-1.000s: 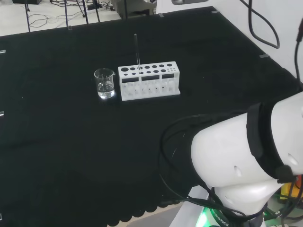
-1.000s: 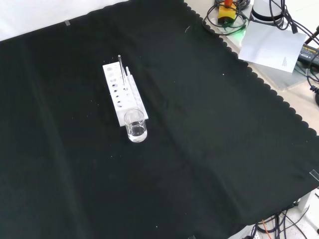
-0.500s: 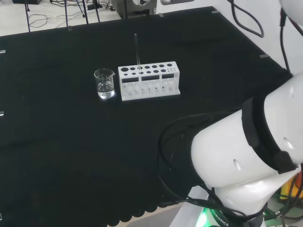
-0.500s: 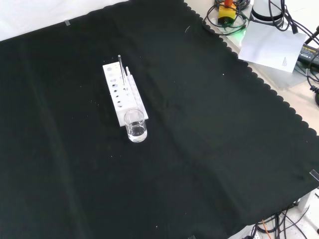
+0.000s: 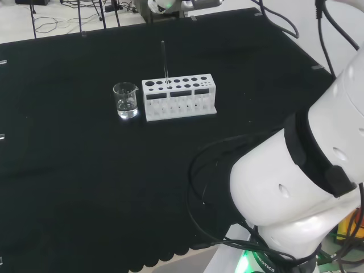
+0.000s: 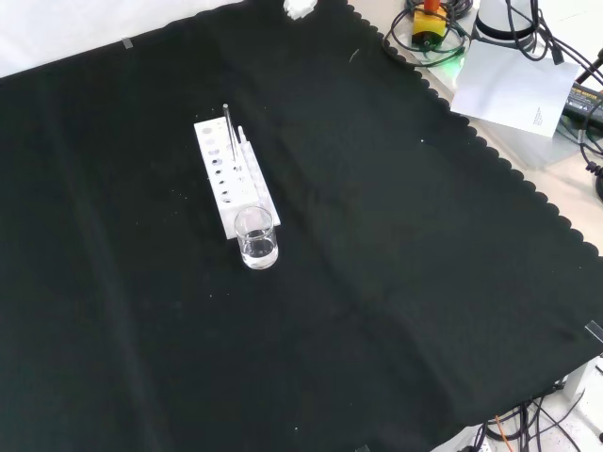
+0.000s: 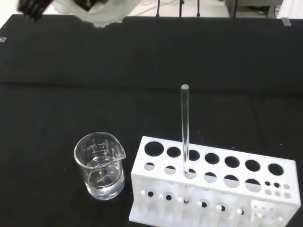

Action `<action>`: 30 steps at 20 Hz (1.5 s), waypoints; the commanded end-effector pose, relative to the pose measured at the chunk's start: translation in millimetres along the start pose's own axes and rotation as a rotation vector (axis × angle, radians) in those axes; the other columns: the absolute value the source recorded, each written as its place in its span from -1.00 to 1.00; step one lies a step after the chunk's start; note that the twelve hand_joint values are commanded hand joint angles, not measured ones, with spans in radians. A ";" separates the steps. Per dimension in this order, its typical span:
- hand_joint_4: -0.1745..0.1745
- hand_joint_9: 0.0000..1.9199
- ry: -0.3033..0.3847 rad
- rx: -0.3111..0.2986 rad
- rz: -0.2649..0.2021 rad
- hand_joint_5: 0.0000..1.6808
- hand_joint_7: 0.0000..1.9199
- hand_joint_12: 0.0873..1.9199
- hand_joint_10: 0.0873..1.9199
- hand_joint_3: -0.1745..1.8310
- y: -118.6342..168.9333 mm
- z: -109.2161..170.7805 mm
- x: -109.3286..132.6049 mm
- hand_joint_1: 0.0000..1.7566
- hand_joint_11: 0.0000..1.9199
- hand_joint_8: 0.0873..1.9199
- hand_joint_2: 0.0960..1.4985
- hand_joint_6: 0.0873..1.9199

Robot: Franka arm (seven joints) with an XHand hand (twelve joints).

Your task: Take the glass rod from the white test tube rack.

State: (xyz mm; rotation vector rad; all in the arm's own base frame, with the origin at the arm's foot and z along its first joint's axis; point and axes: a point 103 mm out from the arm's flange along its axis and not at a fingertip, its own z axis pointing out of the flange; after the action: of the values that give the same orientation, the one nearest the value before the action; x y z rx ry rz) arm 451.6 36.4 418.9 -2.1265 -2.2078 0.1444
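Observation:
A white test tube rack (image 5: 179, 96) stands on the black cloth, with several round holes in its top. A clear glass rod (image 5: 164, 60) stands upright in one of its holes near the beaker end; the rod (image 7: 184, 132) rises well above the rack (image 7: 213, 184) in the wrist view. In the front view the rod (image 6: 229, 132) stands toward the beaker end of the rack (image 6: 231, 179). A small white part of the hand (image 6: 299, 8) shows at the front view's top edge, far from the rack. A blurred part of the hand (image 7: 97, 12) shows in the wrist view.
A small glass beaker (image 5: 125, 100) with a little clear liquid stands close to the rack's end, nearest the camera in the front view (image 6: 257, 238). The arm's white links (image 5: 296, 193) fill the head view's lower right. Cables and paper (image 6: 513, 80) lie beyond the cloth's scalloped edge.
The arm's links have swung in the head view, and a white part of the hand has come in at the front view's top edge. Rack, rod and beaker have not moved.

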 end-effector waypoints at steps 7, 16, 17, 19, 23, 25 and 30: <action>-0.78 -1.00 -0.020 0.030 -0.034 -1.00 -1.00 -0.09 -0.73 -0.22 51.1 34.8 5.1 -0.11 -1.00 -1.00 -0.08 -1.00; -0.77 -1.00 0.012 0.052 -0.051 -1.00 -1.00 -0.09 -0.72 -0.22 66.2 62.3 -6.7 -0.11 -1.00 -1.00 -0.08 -1.00; -0.76 -1.00 0.016 0.056 -0.047 -1.00 -1.00 -0.09 -0.72 -0.22 67.5 65.7 -9.1 -0.11 -1.00 -1.00 -0.08 -1.00; -0.76 -1.00 0.017 0.061 -0.038 -1.00 -1.00 -0.09 -0.72 -0.22 70.5 71.9 -14.0 -0.11 -1.00 -1.00 -0.08 -1.00; -0.76 -1.00 0.026 0.079 -0.015 -1.00 -1.00 -0.08 -0.65 -0.22 76.1 85.3 -21.7 -0.11 -1.00 -1.00 -0.08 -1.00; -0.76 -1.00 0.023 0.087 -0.013 -1.00 -1.00 -0.07 -0.56 -0.22 78.3 92.2 -22.0 -0.11 -1.00 -1.00 -0.08 -1.00; -0.77 -1.00 0.003 0.105 -0.019 -1.00 -0.97 0.01 -0.36 -0.22 81.9 110.1 -18.7 -0.11 -1.00 -1.00 -0.08 -1.00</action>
State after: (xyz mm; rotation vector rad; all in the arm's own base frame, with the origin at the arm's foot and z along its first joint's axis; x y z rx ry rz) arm 514.8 8.2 339.8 -2.0827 -2.1626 0.1799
